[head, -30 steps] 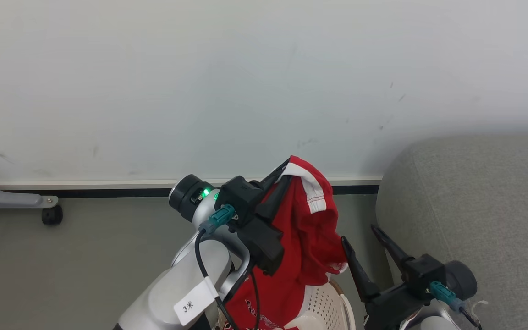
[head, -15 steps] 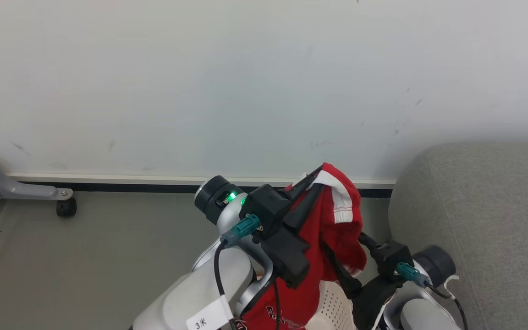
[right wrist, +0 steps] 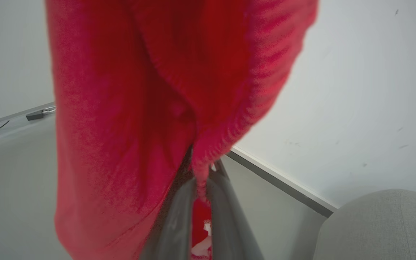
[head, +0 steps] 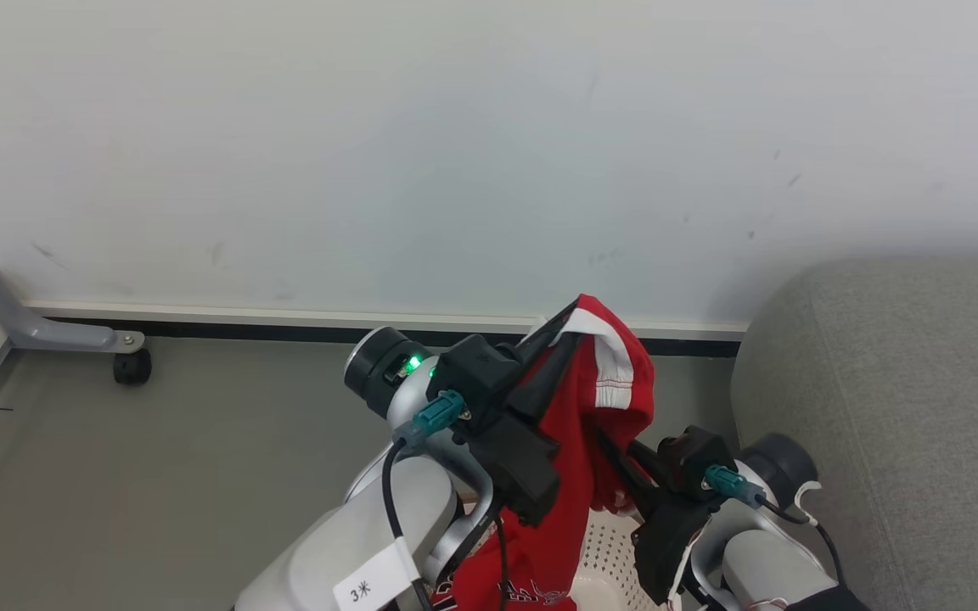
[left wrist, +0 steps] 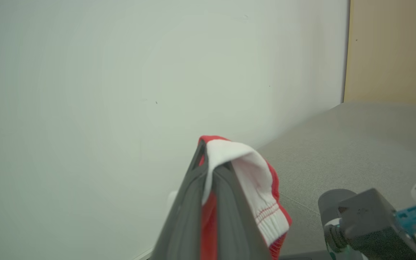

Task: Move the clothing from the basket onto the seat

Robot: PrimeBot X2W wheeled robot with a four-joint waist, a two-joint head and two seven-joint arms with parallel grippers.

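A red piece of clothing [head: 570, 407] with a white striped band hangs from my left gripper [head: 564, 321], which is shut on its top edge; the left wrist view shows the white band [left wrist: 246, 173] pinched between the fingers [left wrist: 229, 202]. My right gripper [head: 616, 454] is shut on a lower fold of the same cloth, and its fingers [right wrist: 179, 216] pinch the red hem. Below it stands the cream basket [head: 604, 552] with the red cloth trailing into it. The grey seat [head: 896, 407] lies to the right, apart from the cloth.
A white wall with a dark baseboard [head: 285, 333] runs behind, above the grey floor [head: 158, 475]. A grey metal leg with a black caster [head: 131, 367] stands at the far left. A tan panel [left wrist: 392, 50] rises behind the seat.
My right gripper has moved left from beside the basket into the hanging cloth and shut on it. The head camera has shifted; the left gripper keeps its hold.
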